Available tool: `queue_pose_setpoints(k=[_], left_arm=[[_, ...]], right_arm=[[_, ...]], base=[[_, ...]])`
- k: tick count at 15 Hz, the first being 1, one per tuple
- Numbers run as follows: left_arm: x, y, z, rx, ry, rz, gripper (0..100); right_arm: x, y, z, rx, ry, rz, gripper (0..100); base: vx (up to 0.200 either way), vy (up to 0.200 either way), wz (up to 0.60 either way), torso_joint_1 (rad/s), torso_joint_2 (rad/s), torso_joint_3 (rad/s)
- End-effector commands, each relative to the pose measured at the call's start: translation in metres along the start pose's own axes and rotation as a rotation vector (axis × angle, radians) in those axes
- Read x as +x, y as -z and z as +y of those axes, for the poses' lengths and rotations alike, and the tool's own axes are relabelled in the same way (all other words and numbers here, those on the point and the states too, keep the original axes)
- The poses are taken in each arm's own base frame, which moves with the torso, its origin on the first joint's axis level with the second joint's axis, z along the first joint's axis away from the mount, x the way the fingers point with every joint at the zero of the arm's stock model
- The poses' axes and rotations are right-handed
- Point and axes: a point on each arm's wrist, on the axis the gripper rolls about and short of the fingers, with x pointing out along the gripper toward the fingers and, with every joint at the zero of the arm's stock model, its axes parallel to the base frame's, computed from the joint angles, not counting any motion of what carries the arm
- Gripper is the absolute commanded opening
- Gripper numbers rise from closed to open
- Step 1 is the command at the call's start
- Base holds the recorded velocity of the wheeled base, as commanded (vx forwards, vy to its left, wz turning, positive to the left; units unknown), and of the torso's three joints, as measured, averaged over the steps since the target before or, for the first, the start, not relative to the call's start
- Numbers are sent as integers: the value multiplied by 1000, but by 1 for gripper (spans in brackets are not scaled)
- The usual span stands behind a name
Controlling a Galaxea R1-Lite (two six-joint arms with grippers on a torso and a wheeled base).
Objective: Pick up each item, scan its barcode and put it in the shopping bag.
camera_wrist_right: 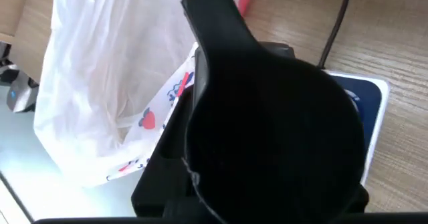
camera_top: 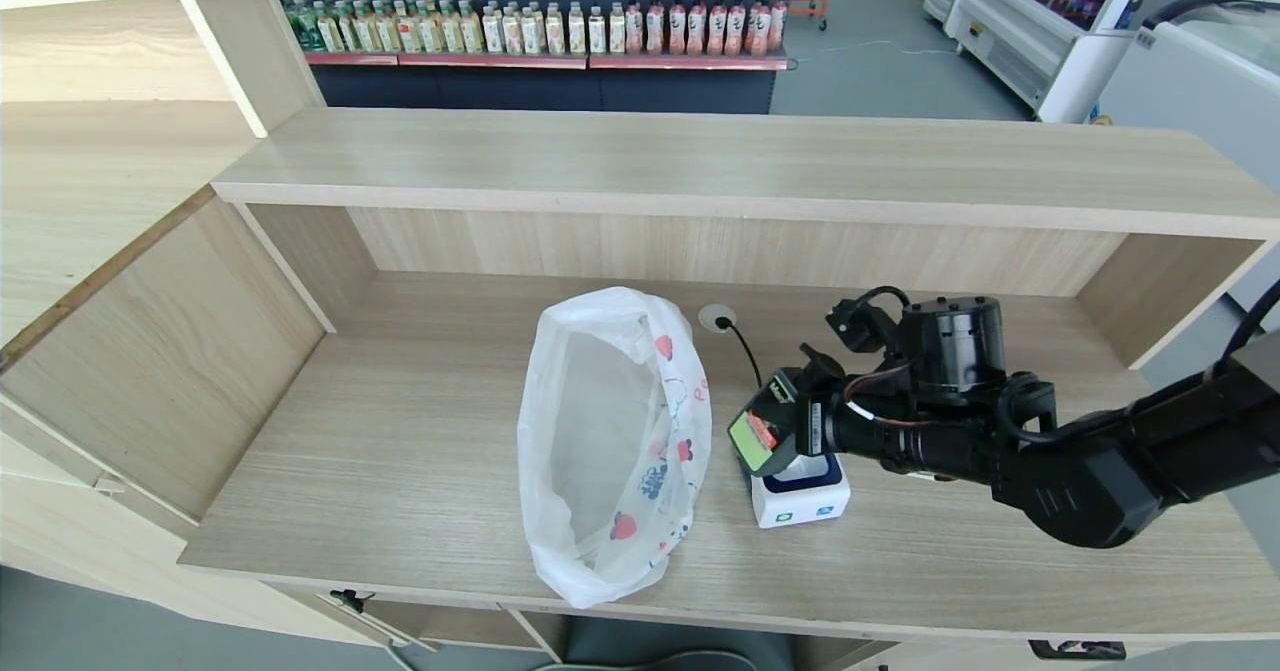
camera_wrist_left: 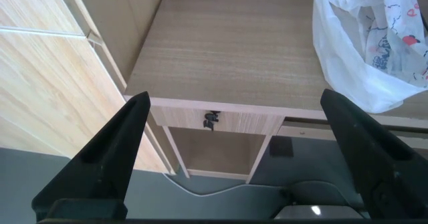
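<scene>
Scanning looked to be the step in hand. The right gripper (camera_top: 778, 429) was clenched on a small green-faced item (camera_top: 752, 441), holding it tilted just above the white scanner (camera_top: 800, 499) with the blue top. That was probably to bring the barcode over the reading window, though the code itself could not be made out. The scanner sat on the counter (camera_top: 400, 451) just right of the shopping bag (camera_top: 610, 441), so a read item would need only a short carry leftward. The bag stood upright with its mouth gaping wide, which suited a drop from above. Its thin walls looked slack and could fold inward if brushed. A cable (camera_top: 745, 351) ran from the far side of the counter to the scanner, well clear of the bag.

The left gripper (camera_wrist_left: 235, 100) hung with its fingers spread and nothing between them, off the near-left edge of the counter. There it was out of the working arm's way, with the bag (camera_wrist_left: 361, 43) to its right.
</scene>
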Motion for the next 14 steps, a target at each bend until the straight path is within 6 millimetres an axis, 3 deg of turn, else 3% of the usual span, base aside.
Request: queue_pose_setpoints(k=[1, 9, 10, 12, 14], left_arm=[[0, 0, 0, 0, 0, 0, 100], [0, 0, 0, 0, 0, 0, 100], [0, 0, 0, 0, 0, 0, 100], [0, 0, 0, 0, 0, 0, 100], [0, 0, 0, 0, 0, 0, 100]], right_arm=[[3, 2, -2, 1, 30, -1, 0], [-2, -3, 1, 2, 21, -20, 0], [-10, -11, 5, 13, 7, -50, 0], [-52, -38, 31, 32, -113, -150, 0], [-75, -32, 33, -137, -103, -166, 0]], base=[[0, 0, 0, 0, 0, 0], [0, 0, 0, 0, 0, 0], [0, 0, 0, 0, 0, 0], [0, 0, 0, 0, 0, 0], [0, 0, 0, 0, 0, 0]])
